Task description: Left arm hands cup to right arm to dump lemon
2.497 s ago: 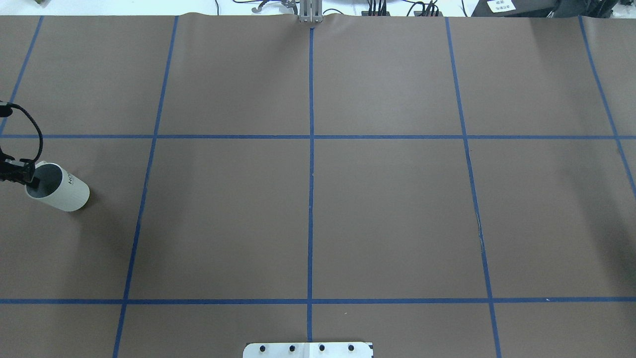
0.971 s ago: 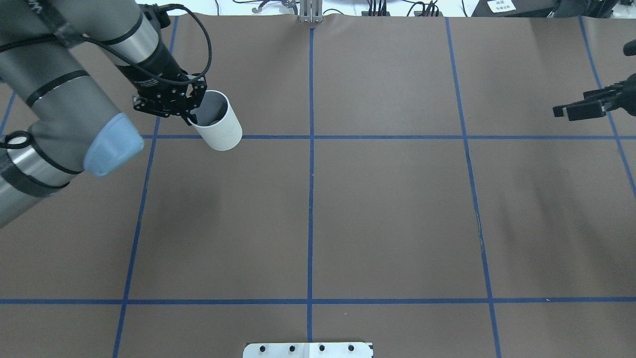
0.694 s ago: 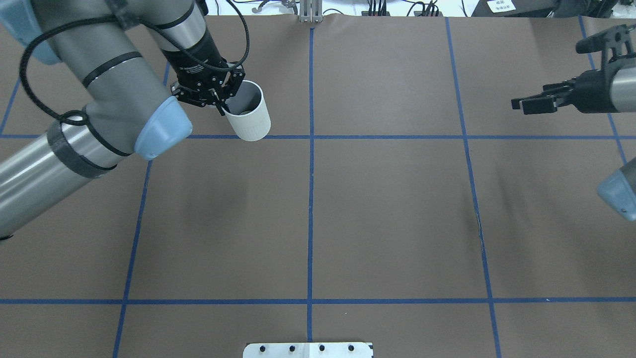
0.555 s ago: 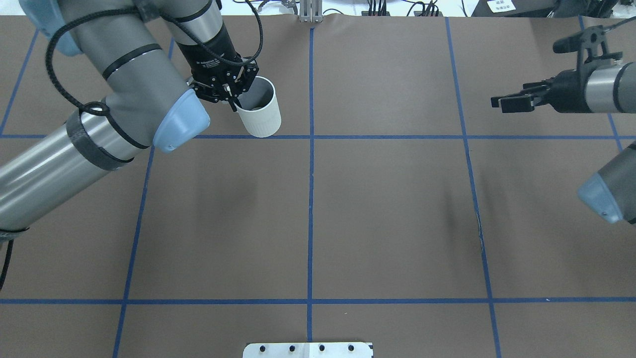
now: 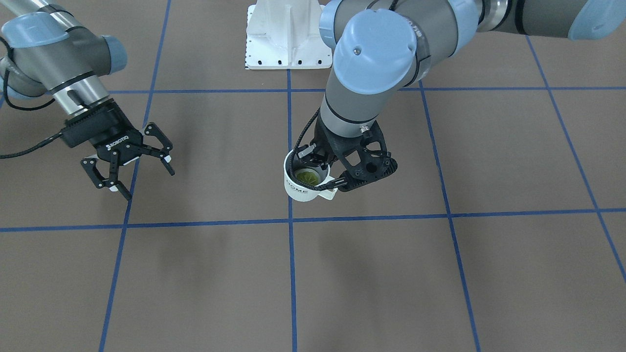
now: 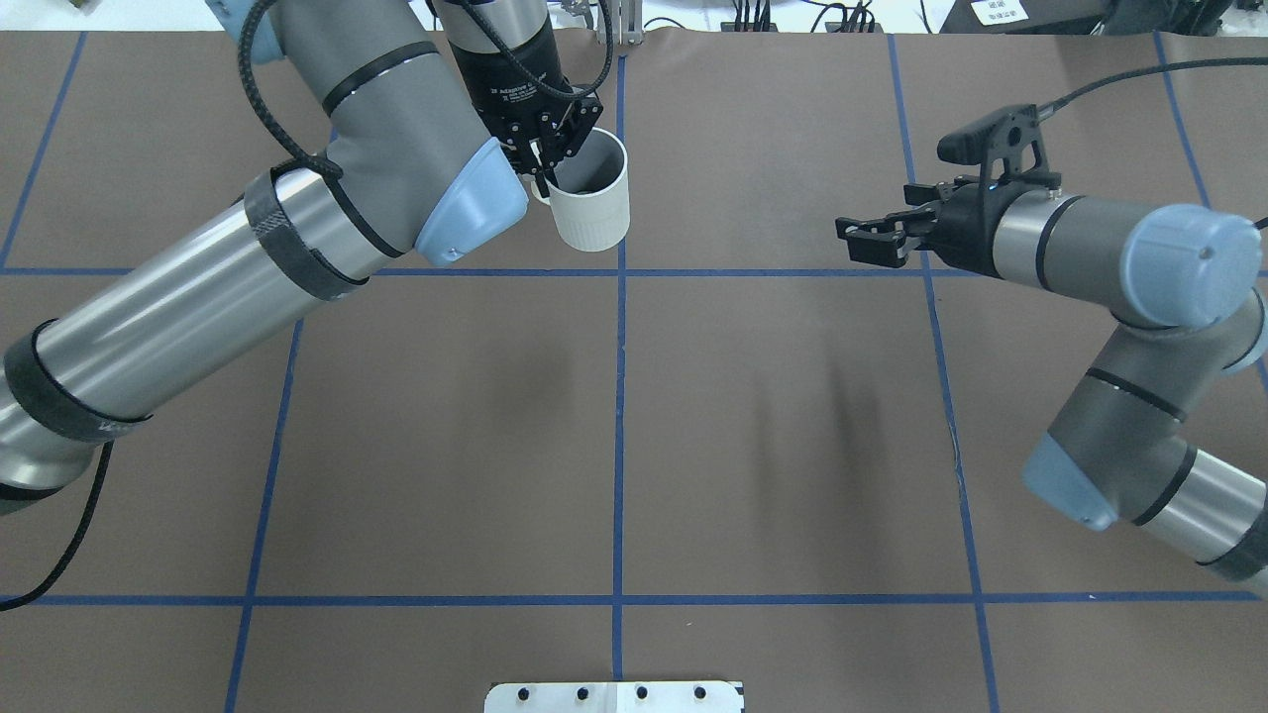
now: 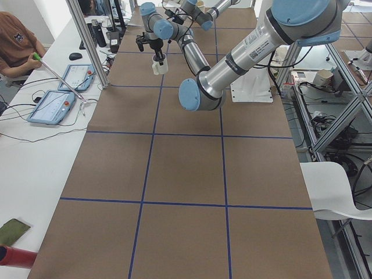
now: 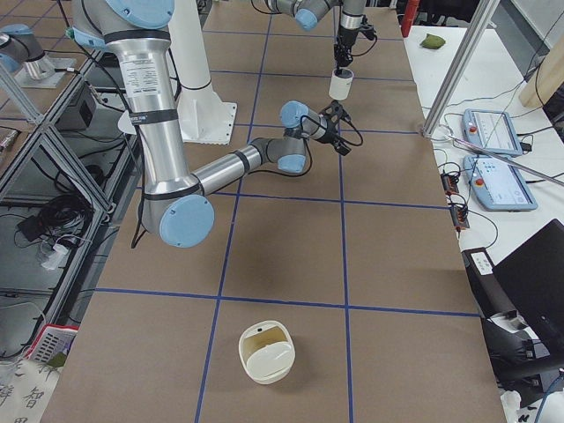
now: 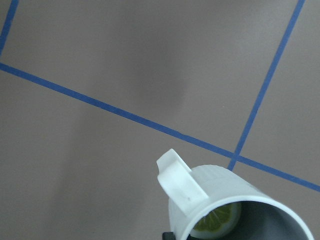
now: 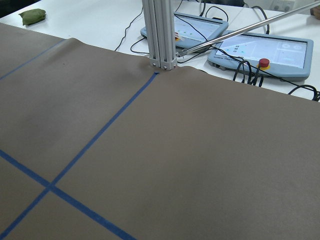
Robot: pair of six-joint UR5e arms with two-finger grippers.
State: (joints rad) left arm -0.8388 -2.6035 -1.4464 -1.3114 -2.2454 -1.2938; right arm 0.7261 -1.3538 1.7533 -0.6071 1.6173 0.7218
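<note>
The table is covered edge to edge with brown paper, marked into large squares by blue tape lines. A white mounting plate with dark bolts sits at the bottom centre of the overhead view, and a metal post stands at the top centre. In the right side view, a round white container rests on the paper at lower centre.

Lemon lying in cup at frame centre, hanging from left gripper; right gripper hovering middle-left, apart.
</note>
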